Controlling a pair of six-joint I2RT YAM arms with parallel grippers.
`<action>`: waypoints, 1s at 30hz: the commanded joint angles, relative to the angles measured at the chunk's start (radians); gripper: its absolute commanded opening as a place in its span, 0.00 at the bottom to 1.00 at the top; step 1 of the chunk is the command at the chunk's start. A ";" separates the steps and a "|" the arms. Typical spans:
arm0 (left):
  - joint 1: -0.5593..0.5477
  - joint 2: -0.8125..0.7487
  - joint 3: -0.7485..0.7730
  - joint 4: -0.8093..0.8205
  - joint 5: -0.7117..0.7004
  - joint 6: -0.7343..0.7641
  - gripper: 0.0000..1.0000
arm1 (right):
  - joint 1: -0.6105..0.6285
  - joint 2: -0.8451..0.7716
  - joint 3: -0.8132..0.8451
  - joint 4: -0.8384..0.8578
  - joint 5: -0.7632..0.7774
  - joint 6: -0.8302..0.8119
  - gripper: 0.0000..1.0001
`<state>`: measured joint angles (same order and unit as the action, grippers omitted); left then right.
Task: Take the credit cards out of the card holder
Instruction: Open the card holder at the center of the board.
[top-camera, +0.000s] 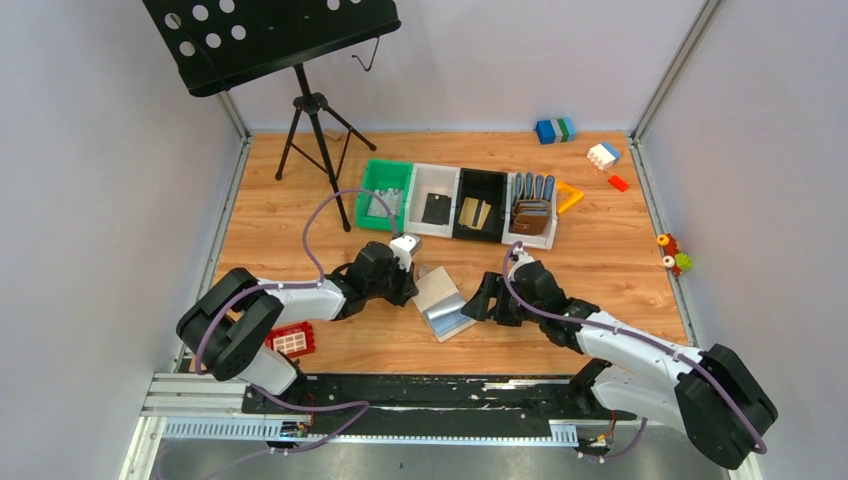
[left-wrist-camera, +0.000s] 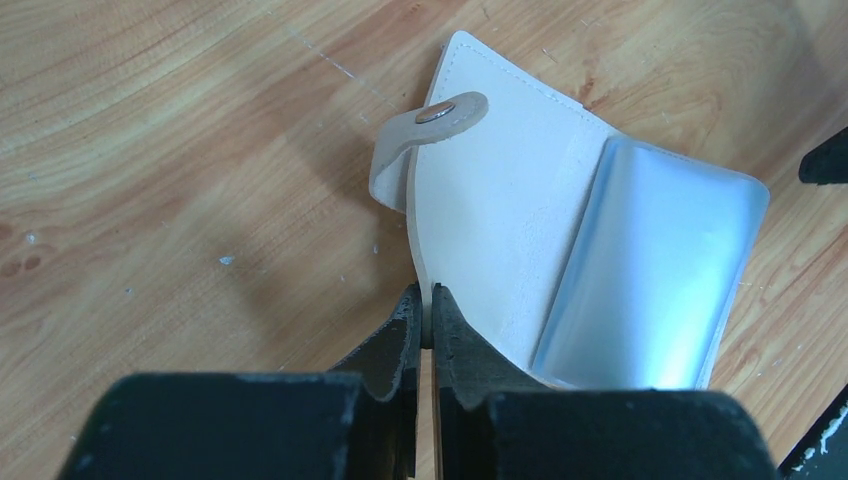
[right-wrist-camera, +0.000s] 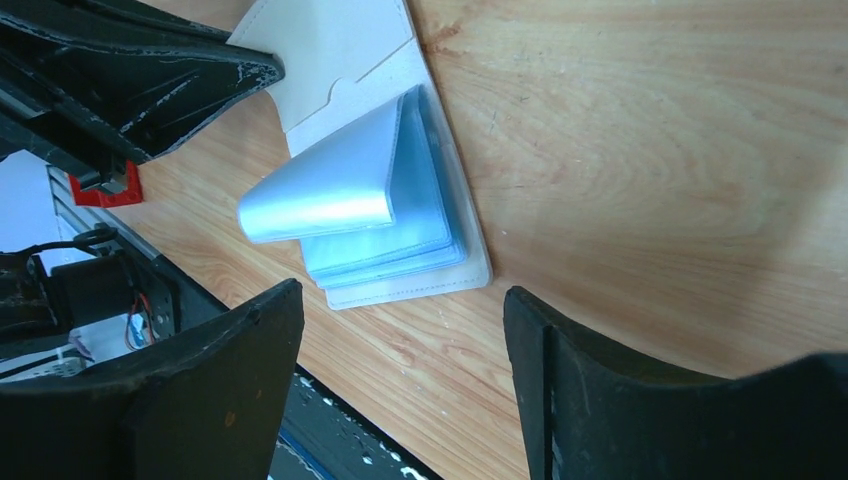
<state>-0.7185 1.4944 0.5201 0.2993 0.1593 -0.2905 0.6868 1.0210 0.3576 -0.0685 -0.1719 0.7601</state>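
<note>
The pale grey-beige card holder (top-camera: 443, 300) lies open on the wood table, its light blue plastic sleeves (right-wrist-camera: 380, 215) fanned up. My left gripper (top-camera: 410, 283) is shut on the edge of its raised cover (left-wrist-camera: 500, 220), beside the strap tab (left-wrist-camera: 432, 120). My right gripper (top-camera: 482, 303) is open and empty just right of the holder, its jaws wide apart over bare table (right-wrist-camera: 402, 295) near the holder's lower edge. I see no card in the sleeves. A black card (top-camera: 436, 209), a gold card (top-camera: 474, 213) and a grey card (top-camera: 378, 205) lie in separate bins at the back.
A row of bins (top-camera: 410, 175) stands behind the holder; the rightmost holds brown wallets (top-camera: 532, 215). A music stand (top-camera: 310, 130) is at back left. A red block (top-camera: 292, 341) lies near left. Toy bricks (top-camera: 603, 155) and small toys (top-camera: 675, 252) lie at right.
</note>
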 joint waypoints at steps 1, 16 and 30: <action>0.014 0.034 0.029 -0.084 -0.003 -0.021 0.10 | 0.049 0.023 -0.028 0.121 0.047 0.124 0.72; 0.040 0.024 0.022 -0.082 0.044 -0.027 0.11 | 0.228 0.207 0.045 0.130 0.279 0.222 0.56; 0.039 -0.084 -0.046 -0.056 0.152 -0.025 0.16 | 0.244 0.289 0.211 0.082 0.322 0.130 0.61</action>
<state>-0.6617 1.4647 0.5083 0.2623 0.2249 -0.3077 0.9264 1.3140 0.4877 0.0055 0.1123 0.9367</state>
